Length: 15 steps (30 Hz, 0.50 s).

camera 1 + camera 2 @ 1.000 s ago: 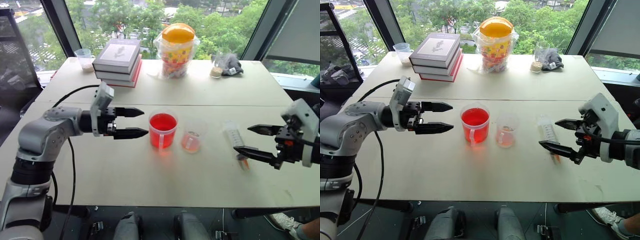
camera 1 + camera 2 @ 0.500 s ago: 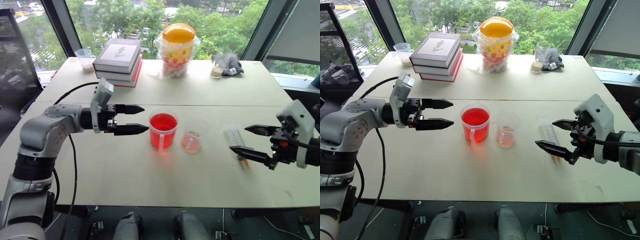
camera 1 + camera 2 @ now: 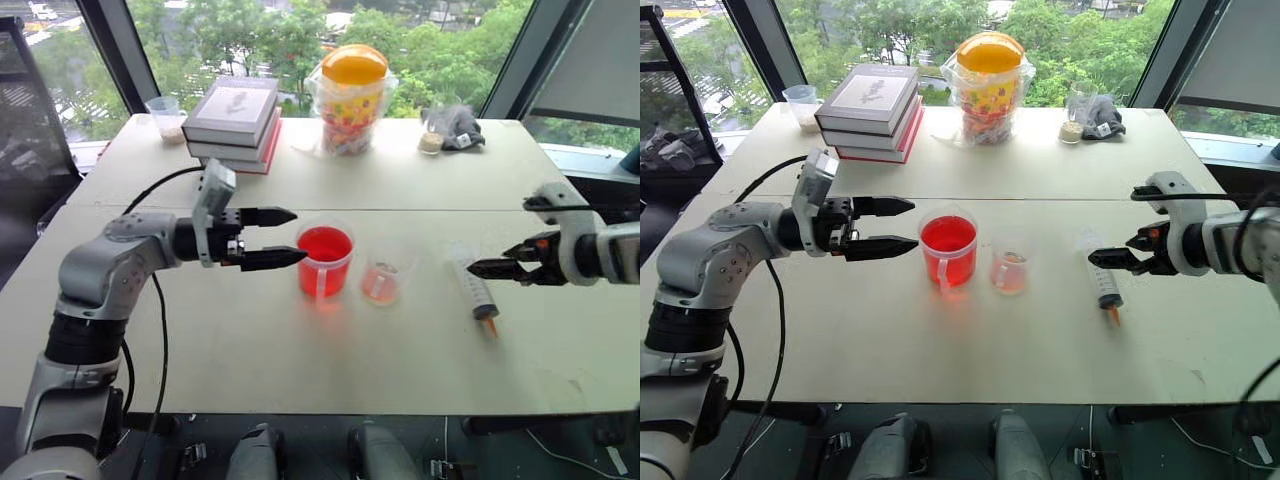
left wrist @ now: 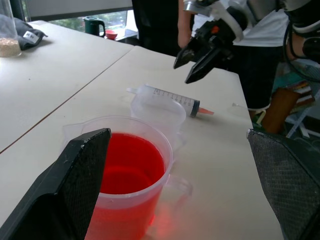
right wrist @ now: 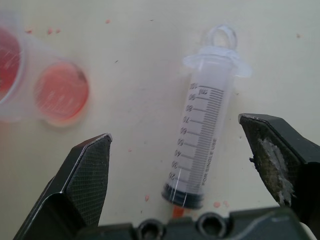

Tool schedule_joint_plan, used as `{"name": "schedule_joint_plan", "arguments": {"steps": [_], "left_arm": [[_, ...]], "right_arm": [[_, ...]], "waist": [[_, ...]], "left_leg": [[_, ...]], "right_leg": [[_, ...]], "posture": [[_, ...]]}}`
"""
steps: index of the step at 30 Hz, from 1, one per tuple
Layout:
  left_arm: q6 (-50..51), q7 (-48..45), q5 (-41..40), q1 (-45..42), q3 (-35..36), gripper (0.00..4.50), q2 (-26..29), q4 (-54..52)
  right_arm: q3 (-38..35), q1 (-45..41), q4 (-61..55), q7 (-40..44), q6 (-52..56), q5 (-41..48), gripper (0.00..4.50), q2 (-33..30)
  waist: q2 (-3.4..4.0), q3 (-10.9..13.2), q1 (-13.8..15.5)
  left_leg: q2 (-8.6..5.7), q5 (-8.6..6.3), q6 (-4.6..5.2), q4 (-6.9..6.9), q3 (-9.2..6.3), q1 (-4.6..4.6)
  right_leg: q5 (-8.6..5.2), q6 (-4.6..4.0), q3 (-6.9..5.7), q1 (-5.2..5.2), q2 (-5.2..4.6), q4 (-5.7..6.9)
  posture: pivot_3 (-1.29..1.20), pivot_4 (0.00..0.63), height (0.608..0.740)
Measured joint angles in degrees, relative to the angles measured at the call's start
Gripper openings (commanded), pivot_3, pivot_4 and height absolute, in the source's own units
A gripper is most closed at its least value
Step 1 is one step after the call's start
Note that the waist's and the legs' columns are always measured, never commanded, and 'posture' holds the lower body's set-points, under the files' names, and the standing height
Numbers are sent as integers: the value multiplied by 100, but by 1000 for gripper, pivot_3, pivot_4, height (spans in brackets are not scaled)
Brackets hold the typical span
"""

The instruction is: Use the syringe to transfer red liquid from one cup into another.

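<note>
The syringe (image 5: 204, 138), lying on the bench (image 3: 300, 350) at right of frame, looks light, stiff and slippery, so the right tool (image 3: 1112, 259), fingers wide apart, should probably clamp mid-barrel.

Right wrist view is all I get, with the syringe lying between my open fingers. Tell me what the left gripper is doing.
Observer: The left gripper hangs open and level beside the large clear handled cup of bright red liquid, not touching it.
Operator: Say what stands at the far side.
Observer: A stack of three books and a clear jar with a yellow lid, full of colourful pieces.
Operator: Report anyone nearby.
Observer: A person stands close behind the right gripper, past the edge of the pale table.
</note>
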Motion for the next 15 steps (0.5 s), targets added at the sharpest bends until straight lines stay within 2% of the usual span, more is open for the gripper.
{"name": "schedule_joint_plan", "arguments": {"steps": [7, 15], "left_arm": [[-8, 90, -2, 68, -10, 4500, -79, -60], [-85, 85, 8, 71, -22, 4500, -120, -72]], "right_arm": [[941, -1174, 2101, 106, 7, -943, 4459, 893], [1708, -1594, 3304, 591, -564, -1889, 4459, 1403]], "waist": [[0, 0, 18], [0, 0, 15]], "left_leg": [[1, 0, 1, -4, 28, -10], [1, -1, 3, -3, 34, -13]], "right_leg": [[12, 21, 7, -18, 3, 7], [13, 24, 7, -19, 2, 7]], "posture": [[0, 150, 740], [0, 150, 740]]}}
